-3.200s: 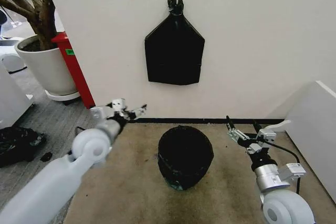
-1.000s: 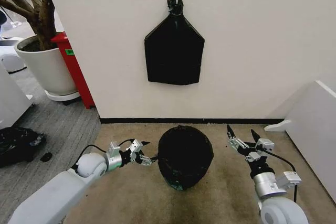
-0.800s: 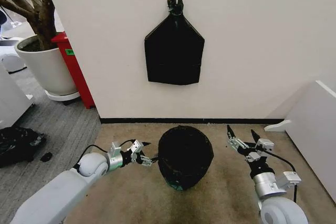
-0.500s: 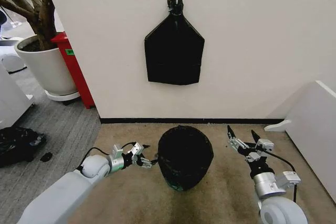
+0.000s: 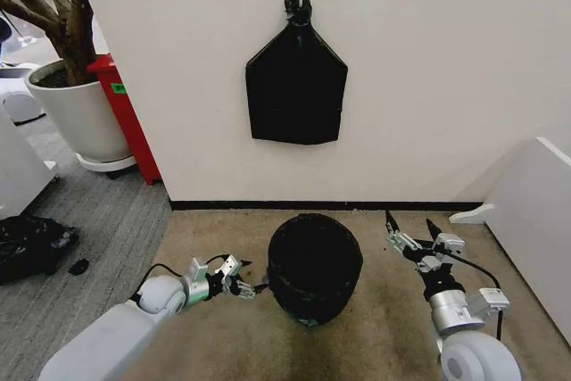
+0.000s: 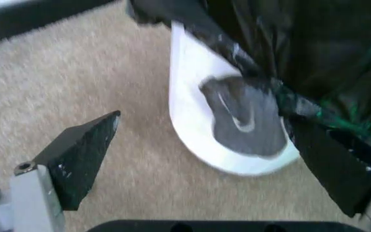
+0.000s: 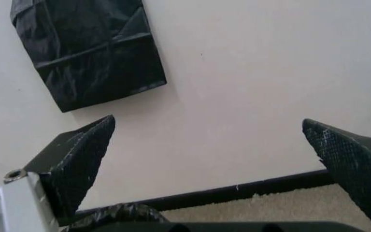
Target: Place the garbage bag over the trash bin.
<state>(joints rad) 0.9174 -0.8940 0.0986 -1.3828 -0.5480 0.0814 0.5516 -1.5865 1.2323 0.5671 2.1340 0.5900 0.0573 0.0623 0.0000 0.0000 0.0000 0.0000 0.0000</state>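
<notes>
left gripper [image 5: 243,285] low over carpet [image 5: 214,247], just beside left flank of trash bin [image 6: 192,130], fingers spread wide, gripping nothing; one fingertip against garbage bag [image 5: 314,260]. bag drapes over bin, covers rim and most of wall; cream wall bare low down. right gripper [image 5: 413,236] raised right of bin, well apart, fingers wide, empty. farther: flat black bundle [image 5: 296,86] hangs on wall [image 5: 428,60].

No readable text anywhere I look; green label [image 5: 119,88] on the red stand [image 5: 128,118] is too small.
</notes>
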